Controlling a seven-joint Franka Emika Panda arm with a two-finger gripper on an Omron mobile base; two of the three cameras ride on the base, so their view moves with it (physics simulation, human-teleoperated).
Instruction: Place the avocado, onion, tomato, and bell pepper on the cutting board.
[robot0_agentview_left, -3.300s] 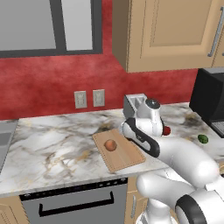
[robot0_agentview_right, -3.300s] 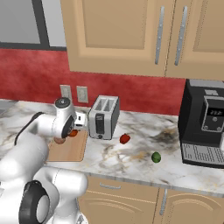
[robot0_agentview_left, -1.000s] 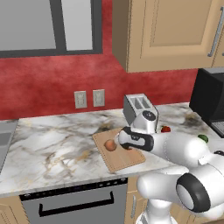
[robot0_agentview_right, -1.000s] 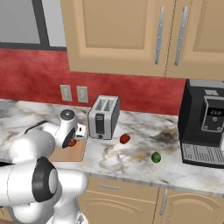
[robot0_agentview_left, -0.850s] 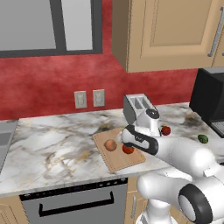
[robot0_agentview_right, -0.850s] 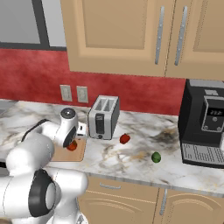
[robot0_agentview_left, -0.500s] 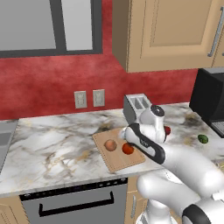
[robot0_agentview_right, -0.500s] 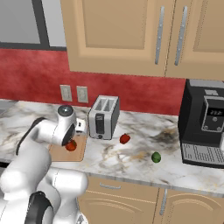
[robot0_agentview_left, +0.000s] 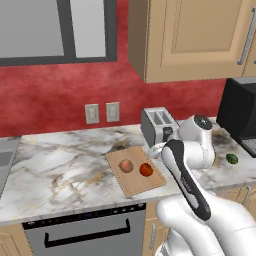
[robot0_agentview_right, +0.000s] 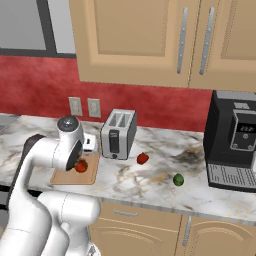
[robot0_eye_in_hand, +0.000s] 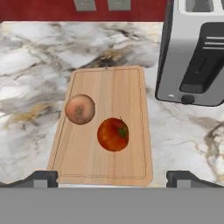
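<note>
Since a second ago the claw (robot0_eye_in_hand: 112, 177) has let go of the tomato (robot0_eye_in_hand: 113, 134) and lifted; its tips stand wide apart, half cut off. Tomato and onion (robot0_eye_in_hand: 80, 109) lie on the board (robot0_eye_in_hand: 127, 87). Pepper (robot0_agentview_right: 143, 158) and avocado (robot0_agentview_right: 178, 179) remain on the worktop (robot0_agentview_right: 150, 180).

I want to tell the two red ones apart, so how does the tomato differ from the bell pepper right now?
The tomato is a smooth orange-red ball lying on the cutting board beside the onion. The bell pepper is darker red and lies on the bare counter, to the right of the toaster, off the board. Both are small, roundish and alike in size.
</note>
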